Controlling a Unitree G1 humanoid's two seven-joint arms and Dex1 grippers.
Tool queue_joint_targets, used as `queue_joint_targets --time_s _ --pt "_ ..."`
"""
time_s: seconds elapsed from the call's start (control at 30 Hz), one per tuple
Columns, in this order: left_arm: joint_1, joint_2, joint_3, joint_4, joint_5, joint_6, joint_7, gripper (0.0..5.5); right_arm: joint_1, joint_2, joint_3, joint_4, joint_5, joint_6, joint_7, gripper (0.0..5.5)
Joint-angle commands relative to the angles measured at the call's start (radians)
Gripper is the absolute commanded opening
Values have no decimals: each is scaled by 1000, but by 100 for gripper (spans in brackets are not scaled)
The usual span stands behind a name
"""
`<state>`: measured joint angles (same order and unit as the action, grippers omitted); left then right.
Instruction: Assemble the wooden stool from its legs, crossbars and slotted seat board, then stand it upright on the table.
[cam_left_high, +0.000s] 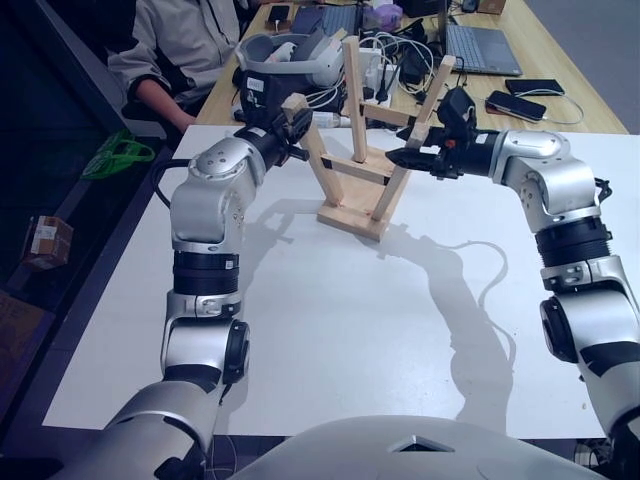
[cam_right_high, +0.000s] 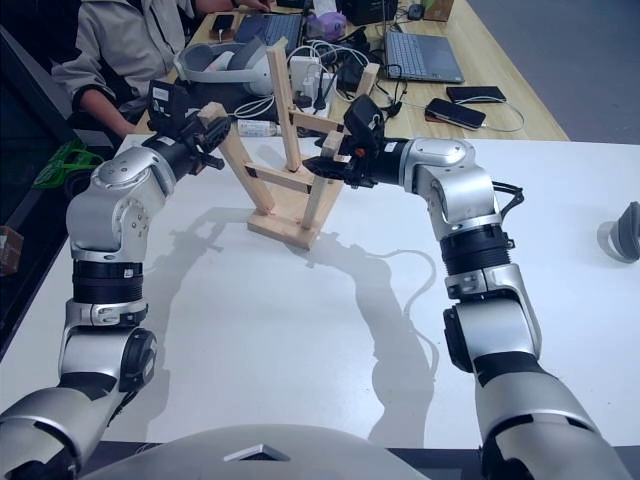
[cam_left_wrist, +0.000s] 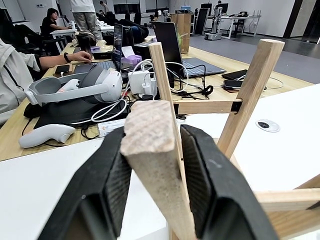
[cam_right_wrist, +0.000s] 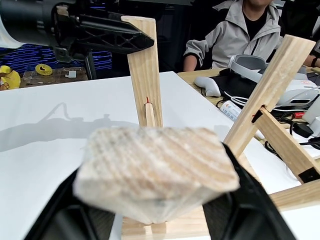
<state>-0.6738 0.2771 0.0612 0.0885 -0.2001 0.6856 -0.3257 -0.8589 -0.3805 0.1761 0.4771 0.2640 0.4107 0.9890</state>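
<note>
The wooden stool (cam_left_high: 352, 222) rests upside down at the back of the white table (cam_left_high: 330, 330), seat board flat on the surface and legs pointing up, joined by crossbars (cam_left_high: 350, 168). My left gripper (cam_left_high: 296, 125) is shut on the top end of the near-left leg (cam_left_wrist: 150, 135), whose end grain shows between the black fingers (cam_left_wrist: 107, 185). My right gripper (cam_left_high: 415, 158) is shut on the near-right leg (cam_right_wrist: 155, 170) close to its top. The two far legs (cam_left_high: 354, 95) stand free behind.
Behind the white table a wooden desk (cam_left_high: 545, 60) carries a headset (cam_left_high: 290, 55), a laptop (cam_left_high: 480, 45), phones (cam_left_high: 515, 103) and cables. A person sits at its left end. A grey object (cam_right_high: 625, 232) lies at the table's right edge. Open tabletop lies in front of the stool.
</note>
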Motion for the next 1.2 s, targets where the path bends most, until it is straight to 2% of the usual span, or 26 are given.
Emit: queue_joint_targets --time_s 0.03,0.2,0.5,0.83,0.97,1.1,1.2 --pt "-7 -192 -168 -84 -130 59 -131 155 -81 231 85 179 -58 -22 -54 202" --pt "-21 -309 -246 -170 -214 108 -174 155 -170 315 47 338 -44 -77 -21 204" --pt "-112 -527 -353 -139 -263 109 -190 155 -212 394 1 424 -28 -111 37 204" --pt "-63 -593 -472 -135 -237 131 -166 155 -294 479 -47 551 -65 -191 -23 204" --pt "14 -504 -451 -214 -227 181 -107 155 -274 416 -43 480 -61 -162 10 204" --pt "114 -389 -360 -336 -236 276 -38 155 -142 218 -53 187 -7 -22 77 204" --pt "150 -359 -316 -387 -227 321 -10 155 -91 112 -120 24 29 66 48 204"
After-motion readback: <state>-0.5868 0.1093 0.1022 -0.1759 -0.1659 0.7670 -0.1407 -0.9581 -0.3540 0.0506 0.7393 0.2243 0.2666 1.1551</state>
